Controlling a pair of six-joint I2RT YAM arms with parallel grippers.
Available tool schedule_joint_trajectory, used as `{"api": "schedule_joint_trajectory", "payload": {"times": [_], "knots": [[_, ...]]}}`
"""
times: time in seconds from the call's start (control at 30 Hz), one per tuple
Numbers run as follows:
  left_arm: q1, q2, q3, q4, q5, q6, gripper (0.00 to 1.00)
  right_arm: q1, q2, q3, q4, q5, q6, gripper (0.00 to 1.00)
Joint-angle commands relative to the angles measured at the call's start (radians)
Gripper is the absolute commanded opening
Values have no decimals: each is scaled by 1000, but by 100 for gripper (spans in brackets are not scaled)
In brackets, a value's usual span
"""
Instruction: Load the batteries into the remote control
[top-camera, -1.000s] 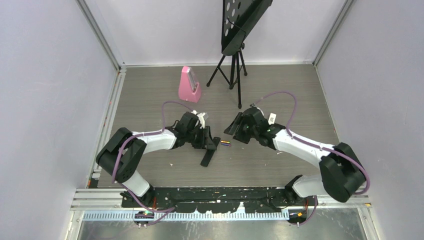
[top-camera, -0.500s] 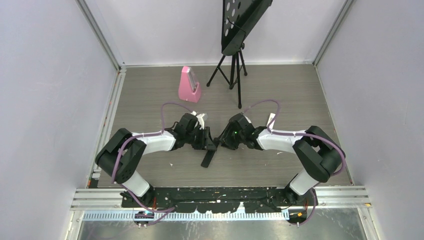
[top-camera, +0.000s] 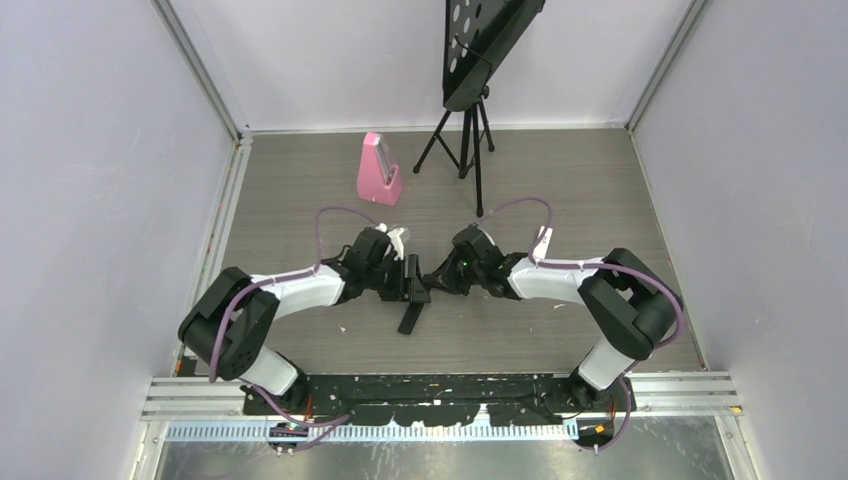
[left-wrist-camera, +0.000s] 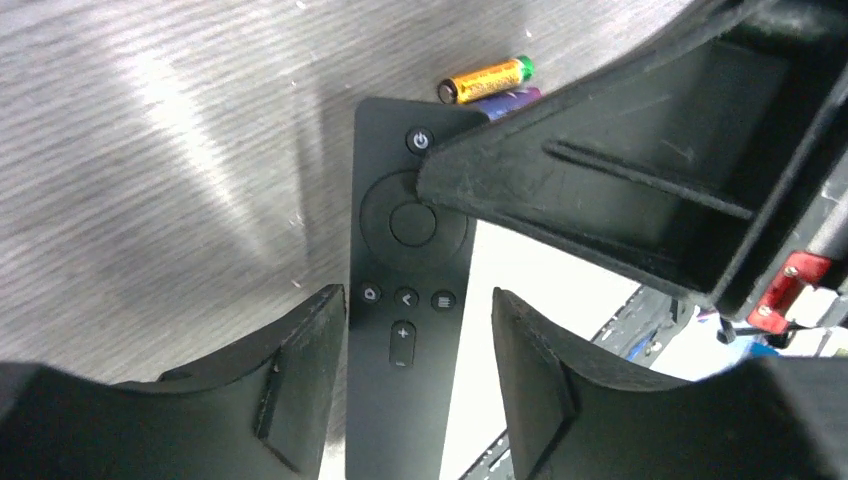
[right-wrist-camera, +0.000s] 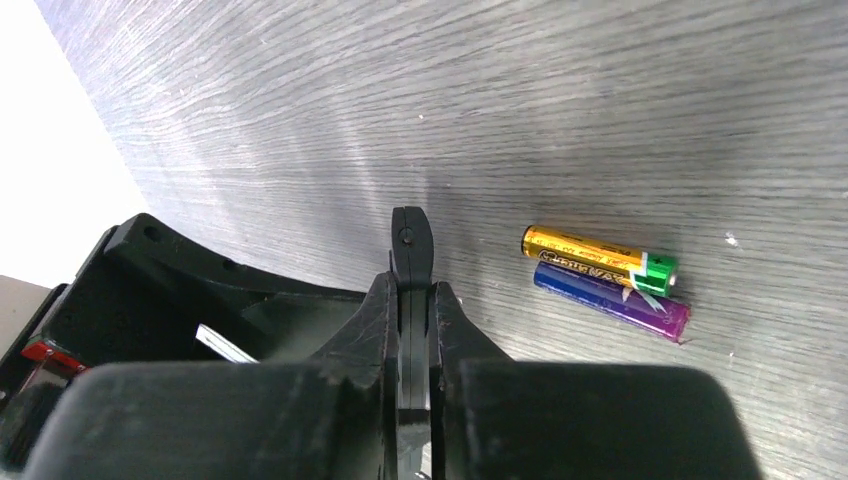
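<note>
The remote control (left-wrist-camera: 405, 300) sat mid worktop (right-wrist-camera: 600, 100), right pincer (right-wrist-camera: 412, 288) clamped on its top end, left pincer (left-wrist-camera: 416, 295) apart astride it. Two batteries (right-wrist-camera: 590, 255) lay just beyond. Looked like a regrasp; next it needs turning button-face down.

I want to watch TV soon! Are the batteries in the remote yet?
Not yet, nothing is loaded. Both batteries lie on the table. The right end effector pinches the remote control, which sits between the open fingers of the left end effector. All the loading is left.
</note>
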Motion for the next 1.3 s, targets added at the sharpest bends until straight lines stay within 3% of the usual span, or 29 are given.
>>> {"api": "schedule_joint_trajectory", "payload": {"times": [0.0,0.23,0.43,0.63,0.7,0.8,0.9,0.93,1.03,1.1,1.27], "knots": [[-12,-78,3,-77,-5,32,62,10,-73,44,21,64,-70,1],[-12,-76,54,-141,44,83,70,23,-155,86,-48,71,-143,1],[-9,-80,72,-133,97,57,64,22,-216,116,-108,18,-204,1],[4,-142,70,-81,156,4,66,23,-248,140,-186,3,-250,1],[5,-157,69,-71,162,-6,57,23,-260,138,-182,0,-250,1],[9,-158,71,-68,182,-12,29,23,-284,134,-167,-6,-238,3],[18,-159,63,-42,208,-36,16,23,-320,123,-155,-9,-234,13],[21,-161,60,-20,217,-45,12,23,-335,119,-154,-8,-233,21],[31,-173,62,10,234,-67,10,22,-408,93,-156,18,-228,59],[42,-184,69,20,243,-79,9,23,-468,66,-148,38,-228,74],[93,-239,81,142,231,-248,9,22,-604,2,-75,-54,-230,79]]}}
